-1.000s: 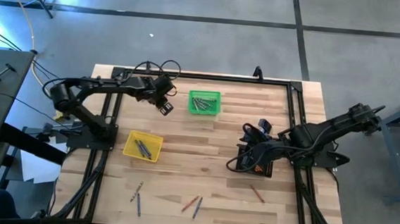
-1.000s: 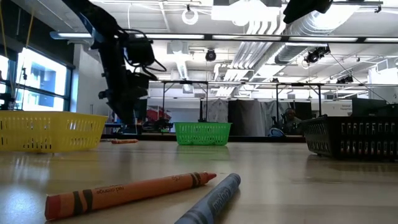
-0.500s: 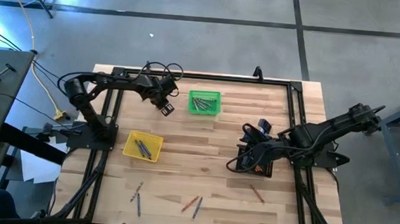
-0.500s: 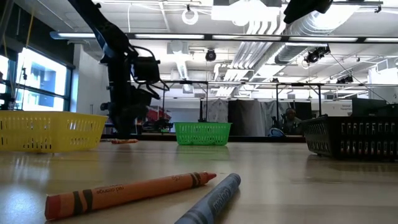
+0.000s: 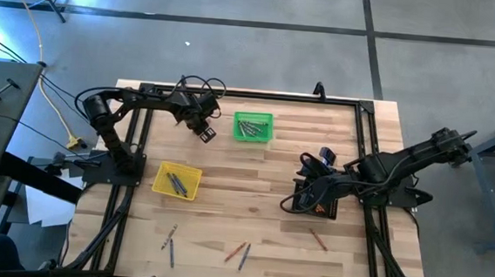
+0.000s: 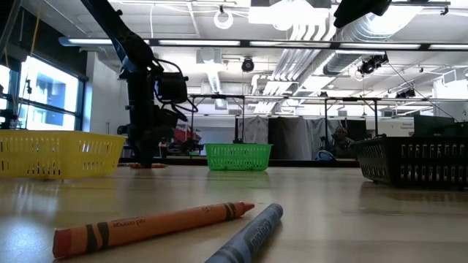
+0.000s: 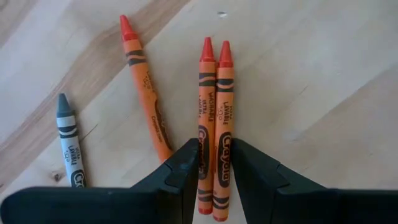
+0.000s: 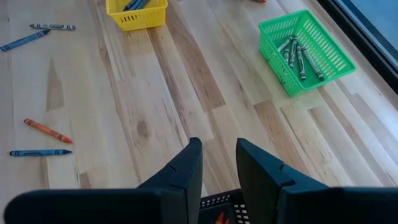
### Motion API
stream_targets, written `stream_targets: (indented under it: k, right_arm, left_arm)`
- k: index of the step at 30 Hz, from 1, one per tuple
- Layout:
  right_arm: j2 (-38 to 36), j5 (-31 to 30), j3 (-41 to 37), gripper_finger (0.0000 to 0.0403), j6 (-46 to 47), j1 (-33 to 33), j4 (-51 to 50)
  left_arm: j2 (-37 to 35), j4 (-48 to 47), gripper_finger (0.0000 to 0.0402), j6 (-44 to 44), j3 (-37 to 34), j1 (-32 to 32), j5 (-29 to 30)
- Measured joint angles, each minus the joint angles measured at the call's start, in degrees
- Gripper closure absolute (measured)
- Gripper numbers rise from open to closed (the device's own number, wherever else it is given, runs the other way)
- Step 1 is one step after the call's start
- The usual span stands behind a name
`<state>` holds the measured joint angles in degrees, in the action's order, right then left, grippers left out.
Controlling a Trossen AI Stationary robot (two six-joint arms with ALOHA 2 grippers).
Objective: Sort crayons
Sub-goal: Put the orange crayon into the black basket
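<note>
You can see the lower ends of the two orange-red crayons in the left wrist view; the fingers cover their sides, so real contact is not clear. At 8 o'clock the grey crayon is cut off by the gripper body. In the high view the crayons in the yellow basket are small but clear enough to count. In the right wrist view, the black basket shows only a strip between the fingers.
</note>
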<state>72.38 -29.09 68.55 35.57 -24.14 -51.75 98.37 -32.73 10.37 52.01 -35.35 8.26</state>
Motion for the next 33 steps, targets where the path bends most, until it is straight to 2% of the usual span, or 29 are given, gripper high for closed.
stream_targets:
  k: [14,24,33]
  right_arm:
    - [0.00,0.11,0.00,0.0311,0.00,0.00,-0.35]
    - [0.00,0.11,0.00,0.0311,0.44,0.00,-0.37]
    - [0.00,0.12,0.00,0.0311,0.48,0.00,-0.35]
  left_arm:
    - [0.04,-0.80,0.0312,1.43,-0.04,0.13,0.15]
    - [-0.16,-0.90,0.0312,-0.66,-0.13,0.99,1.11]
    - [-3.43,-1.50,0.0312,-1.18,-0.33,1.88,1.04]
